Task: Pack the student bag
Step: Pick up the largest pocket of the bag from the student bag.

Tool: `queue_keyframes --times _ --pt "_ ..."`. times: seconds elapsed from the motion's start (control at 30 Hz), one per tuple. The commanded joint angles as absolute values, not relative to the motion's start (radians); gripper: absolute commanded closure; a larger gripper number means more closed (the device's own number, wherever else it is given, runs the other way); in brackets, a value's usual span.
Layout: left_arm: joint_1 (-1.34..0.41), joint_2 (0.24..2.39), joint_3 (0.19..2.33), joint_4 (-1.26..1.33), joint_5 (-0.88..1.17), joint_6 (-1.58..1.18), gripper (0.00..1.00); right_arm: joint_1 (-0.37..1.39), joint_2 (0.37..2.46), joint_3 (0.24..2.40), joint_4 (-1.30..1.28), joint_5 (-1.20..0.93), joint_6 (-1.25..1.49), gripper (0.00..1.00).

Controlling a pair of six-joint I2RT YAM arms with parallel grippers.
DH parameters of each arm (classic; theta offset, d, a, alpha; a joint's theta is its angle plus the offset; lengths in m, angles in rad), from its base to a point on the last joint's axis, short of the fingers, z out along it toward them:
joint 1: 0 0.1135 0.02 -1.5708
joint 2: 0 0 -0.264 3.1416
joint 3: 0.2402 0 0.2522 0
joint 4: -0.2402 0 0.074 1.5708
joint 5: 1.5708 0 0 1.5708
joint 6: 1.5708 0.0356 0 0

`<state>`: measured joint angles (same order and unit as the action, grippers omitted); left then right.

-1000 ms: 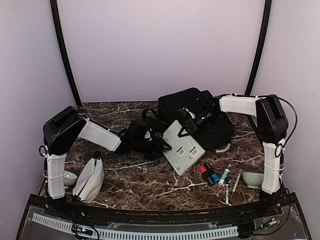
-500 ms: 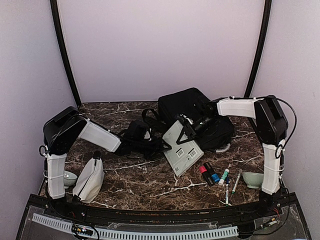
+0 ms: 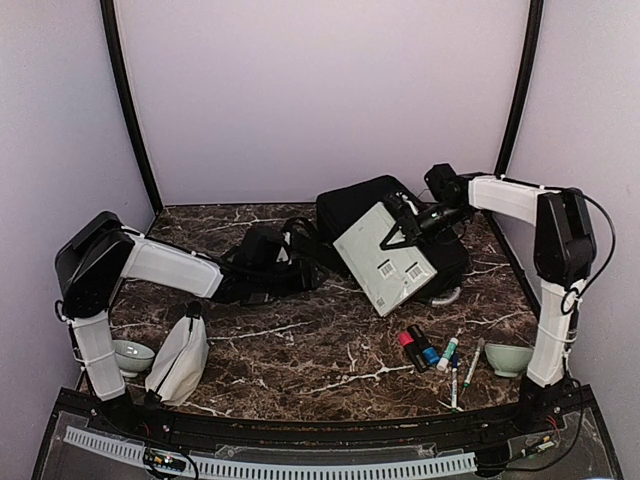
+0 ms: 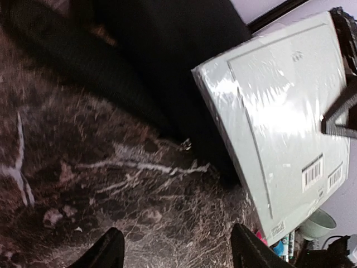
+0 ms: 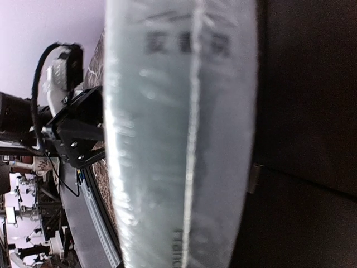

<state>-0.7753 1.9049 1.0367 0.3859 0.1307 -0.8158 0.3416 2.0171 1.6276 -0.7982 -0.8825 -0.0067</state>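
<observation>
Arching over student bag (image 3: 352,206), right pincer (image 3: 405,231) holds grey book (image 3: 386,262).

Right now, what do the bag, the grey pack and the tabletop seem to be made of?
Bag: black fabric, probably synthetic, matte; no glare, lumpy shape, limp straps. Grey pack: likely card or a book sealed in clear plastic film; glossy wrinkled glare, barcode stickers. Tabletop: dark brown marble look with white veins, slightly shiny; real stone or printed laminate, cannot tell.
</observation>
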Motion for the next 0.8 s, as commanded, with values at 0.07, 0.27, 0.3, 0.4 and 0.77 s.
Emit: queue_keyframes --times 0.07,0.27,0.3,0.4,0.77 --pt "-0.903 1.809 1.215 0.302 -0.029 -0.274 0.27 0.174 1.794 1.655 -0.746 -0.957 -0.02 1.0" --pt "-0.972 1.945 1.432 0.214 0.021 -0.023 0.27 0.016 1.696 1.649 -0.719 -0.894 0.005 1.0" --pt "-0.98 1.979 1.468 0.205 0.031 0.016 0.27 -0.008 1.682 1.644 -0.716 -0.874 0.006 1.0" --pt "-0.996 2.067 1.595 0.152 0.074 0.104 0.27 -0.075 1.639 1.604 -0.688 -0.858 0.021 1.0" --pt "-1.0 2.371 1.935 -0.004 0.068 0.173 0.24 -0.155 1.517 1.45 -0.606 -0.837 0.047 1.0"
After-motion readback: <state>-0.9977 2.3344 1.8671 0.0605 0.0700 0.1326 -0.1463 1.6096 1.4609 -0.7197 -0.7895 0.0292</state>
